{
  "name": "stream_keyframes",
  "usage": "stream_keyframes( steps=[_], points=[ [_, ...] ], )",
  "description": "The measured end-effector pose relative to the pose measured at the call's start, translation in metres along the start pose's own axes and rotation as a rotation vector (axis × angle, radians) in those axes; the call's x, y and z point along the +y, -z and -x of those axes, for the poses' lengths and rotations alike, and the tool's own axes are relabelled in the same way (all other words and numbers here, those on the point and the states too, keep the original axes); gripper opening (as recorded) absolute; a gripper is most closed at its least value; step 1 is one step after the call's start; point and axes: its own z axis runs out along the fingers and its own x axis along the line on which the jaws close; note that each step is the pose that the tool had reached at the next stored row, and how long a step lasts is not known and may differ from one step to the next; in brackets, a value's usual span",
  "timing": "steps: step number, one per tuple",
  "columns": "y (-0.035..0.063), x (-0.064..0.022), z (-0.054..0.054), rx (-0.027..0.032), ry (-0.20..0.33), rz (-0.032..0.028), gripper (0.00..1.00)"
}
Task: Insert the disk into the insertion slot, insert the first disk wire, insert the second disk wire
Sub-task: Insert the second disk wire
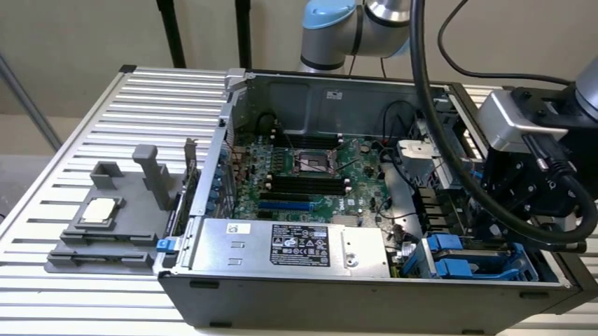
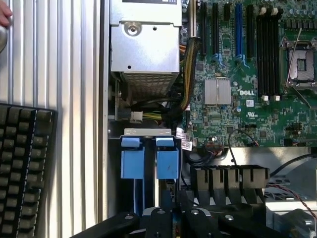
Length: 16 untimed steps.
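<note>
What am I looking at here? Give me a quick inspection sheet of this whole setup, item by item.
Surface: slatted metal table carrying an open computer case.
Job's things: drive cage with two blue carriers side by side; disk itself not made out.
Clutter: grey fixture on the exterior view's left; black keyboard beside the case.
Grippers: gripper poised over the drive cage, holding nothing visible.
Cables: thick black hose along the arm; wire bundle beside the silver power-supply box.
Surroundings: plain wall; a fingertip at the wrist view's edge.
</note>
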Motion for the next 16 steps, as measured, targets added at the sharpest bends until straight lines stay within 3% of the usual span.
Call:
stream_keyframes(
  steps=[8,16],
  points=[
    [-0.0074,-0.0002,-0.0011,-0.0165,0.001,-0.0061,0.17],
    [-0.0110,-0.0004,-0.0016,-0.0230,0.001,-0.0074,0.17]
  ],
)
